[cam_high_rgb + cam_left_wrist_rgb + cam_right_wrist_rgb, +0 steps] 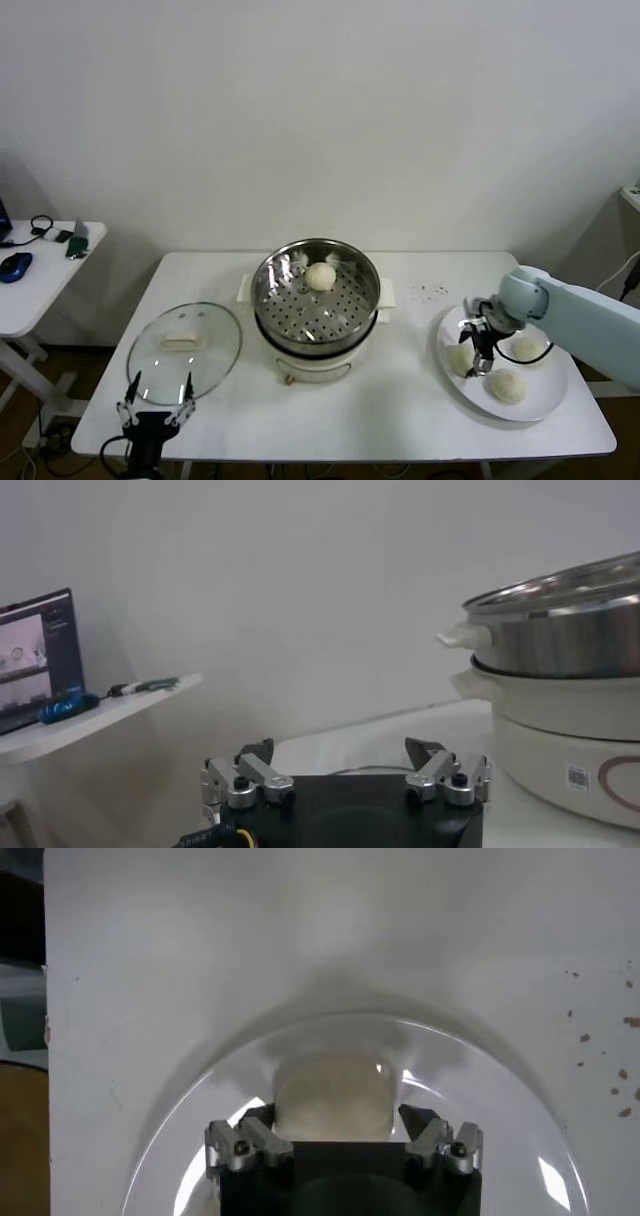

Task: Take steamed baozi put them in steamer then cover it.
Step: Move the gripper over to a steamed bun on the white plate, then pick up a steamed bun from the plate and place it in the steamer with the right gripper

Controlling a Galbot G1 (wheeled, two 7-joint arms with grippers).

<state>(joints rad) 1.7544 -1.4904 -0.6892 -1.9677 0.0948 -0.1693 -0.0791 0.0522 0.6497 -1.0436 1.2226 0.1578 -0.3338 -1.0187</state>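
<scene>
Right wrist cam: gripper over a bun on the plate.

The right gripper point(338, 1118) points down at the white plate point(480, 1063), with one steamed baozi point(330, 1093) sitting between its two fingertips. Left-hand fingertip point(258, 1118) and the opposite one point(418, 1118) both sit right at the bun's flanks; they are still wide open and only starting to close. The bun's sides are not yet pressed by the fingertips. The bun rests on the plate, near the rim. The plate's curved rim arcs around the gripper on the white table point(200, 928). Small brown crumbs point(600, 1038) are scattered on the table beyond the rim. A dark floor strip shows past the table edge.
</scene>
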